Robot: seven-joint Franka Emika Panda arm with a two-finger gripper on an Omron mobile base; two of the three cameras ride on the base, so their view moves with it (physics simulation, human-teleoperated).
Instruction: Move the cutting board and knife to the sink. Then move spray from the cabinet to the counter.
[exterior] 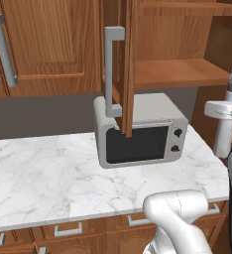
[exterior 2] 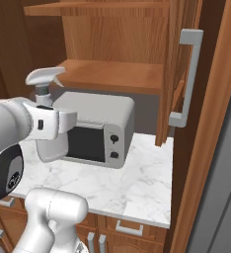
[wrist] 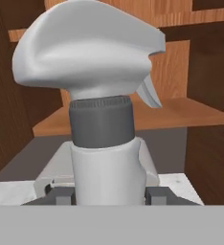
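Observation:
My gripper (wrist: 104, 195) is shut on the spray (wrist: 103, 143), a white bottle with a white trigger nozzle, held upright by its body. In the left base view the spray (exterior: 225, 133) hangs at the right edge, in the gripper (exterior: 226, 115), over the end of the marble counter (exterior: 48, 173). The open cabinet (exterior: 182, 72) lies behind it, and its lower shelf (exterior 2: 112, 74) is bare. From the right the spray (exterior 2: 44, 79) stands in front of the microwave, apart from the counter (exterior 2: 132, 183). The cutting board, knife and sink are out of view.
A grey microwave (exterior: 138, 131) sits on the counter under the cabinet. The open cabinet door (exterior: 128, 64) with its grey bar handle (exterior: 112, 69) juts out over the microwave. A wooden side wall (exterior 2: 211, 148) closes the counter's right end.

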